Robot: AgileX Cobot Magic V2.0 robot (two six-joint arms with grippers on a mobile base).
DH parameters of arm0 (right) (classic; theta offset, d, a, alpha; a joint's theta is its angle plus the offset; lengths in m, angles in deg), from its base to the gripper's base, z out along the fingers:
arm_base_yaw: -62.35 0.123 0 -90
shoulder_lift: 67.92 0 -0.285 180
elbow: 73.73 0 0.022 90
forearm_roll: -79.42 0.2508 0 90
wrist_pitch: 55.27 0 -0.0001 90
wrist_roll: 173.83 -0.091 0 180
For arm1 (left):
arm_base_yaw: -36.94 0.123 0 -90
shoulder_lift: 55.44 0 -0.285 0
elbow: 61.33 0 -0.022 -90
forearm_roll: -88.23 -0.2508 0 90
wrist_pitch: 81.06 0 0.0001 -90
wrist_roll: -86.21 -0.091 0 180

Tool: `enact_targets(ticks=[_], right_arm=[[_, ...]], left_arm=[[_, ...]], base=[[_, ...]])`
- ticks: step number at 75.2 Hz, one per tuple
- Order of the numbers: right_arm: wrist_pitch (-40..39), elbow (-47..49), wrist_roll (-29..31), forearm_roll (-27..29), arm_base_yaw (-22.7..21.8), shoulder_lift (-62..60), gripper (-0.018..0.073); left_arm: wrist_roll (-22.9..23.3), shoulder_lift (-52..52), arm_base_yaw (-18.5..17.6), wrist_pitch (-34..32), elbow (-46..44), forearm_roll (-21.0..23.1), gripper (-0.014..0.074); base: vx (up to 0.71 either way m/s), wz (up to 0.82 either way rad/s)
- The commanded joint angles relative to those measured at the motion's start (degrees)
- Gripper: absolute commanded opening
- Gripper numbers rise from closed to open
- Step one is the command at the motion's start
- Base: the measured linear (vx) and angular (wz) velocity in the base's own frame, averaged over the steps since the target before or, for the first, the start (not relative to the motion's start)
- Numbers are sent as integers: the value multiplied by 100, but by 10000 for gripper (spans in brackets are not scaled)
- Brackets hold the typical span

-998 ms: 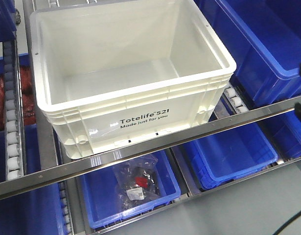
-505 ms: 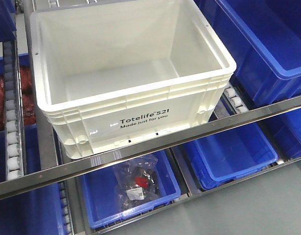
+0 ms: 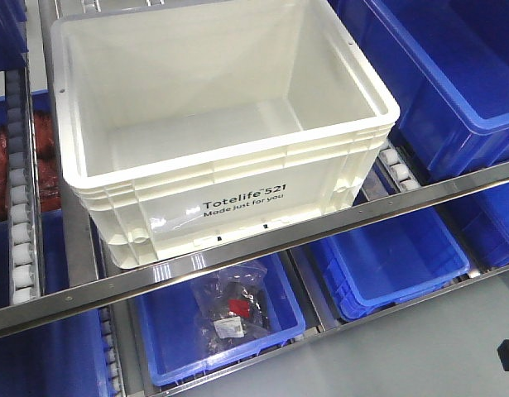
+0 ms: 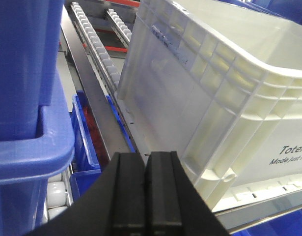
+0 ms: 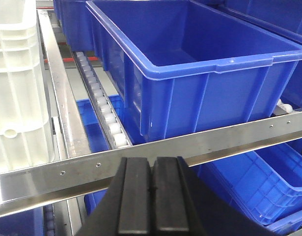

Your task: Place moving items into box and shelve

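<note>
A: What is the landmark in the front view?
B: The white Totelife tote (image 3: 221,124), seated on the upper level of a roller shelf (image 3: 22,223), its printed wall facing the steel front rail (image 3: 237,258). Its interior shows bare white walls and floor; neither soft toy appears in any view.

A: What surrounds the tote?
B: To its right stands a large blue bin (image 3: 453,74). Below the rail, under the tote, a smaller blue bin (image 3: 221,327) holds a clear bag with a red-and-black part (image 3: 235,308); another blue bin (image 3: 386,256) lies under the tote's right corner.

A: Where is the left gripper (image 4: 146,196)?
B: In the left wrist view it sits off the tote's left front corner, apart from the ribbed wall, beside a blue bin (image 4: 28,98). Its jaws are clenched together, black pads touching, nothing between them.

A: And the right gripper (image 5: 151,201)?
B: In the right wrist view it sits in front of the rail, right of the tote's edge (image 5: 18,88), facing the large blue bin. Its jaws are likewise pressed together on nothing.
</note>
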Motion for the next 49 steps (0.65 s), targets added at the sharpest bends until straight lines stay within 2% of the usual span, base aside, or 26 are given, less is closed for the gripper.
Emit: enact_targets(ticks=[1, 49], right_arm=[[-420, 3, -1, -59, -12, -56, -7], [-420, 3, -1, -59, -12, -56, -7]], left_arm=[[10, -71, 12, -444, 186, 9, -7], [10, -71, 12, -445, 186, 9, -6]], base=[[0, 0], [0, 0]])
